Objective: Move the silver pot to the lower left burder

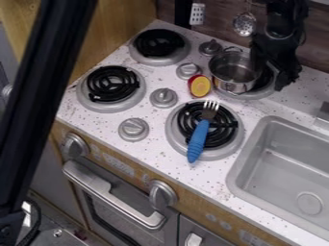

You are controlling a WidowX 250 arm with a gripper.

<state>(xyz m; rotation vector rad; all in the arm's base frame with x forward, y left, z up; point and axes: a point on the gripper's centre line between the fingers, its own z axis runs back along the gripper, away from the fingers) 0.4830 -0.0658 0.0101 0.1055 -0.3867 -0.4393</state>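
Note:
At the upper right my gripper (272,73) hangs down at the right side of the silver pot (233,72). Its fingers stand apart, the left one by the pot's right rim and the other farther right. The pot is upright and looks empty, resting on the upper right burner (265,80), whose coil is partly hidden by pot and gripper. On the left side of the stove, the lower left burner (112,84) has a black coil with nothing on it.
A blue-handled fork (199,137) lies across the lower right burner (225,129). A red and yellow toy fruit (200,86) sits left of the pot. Knobs (164,97) stand between the burners; the sink (283,163) is at the right.

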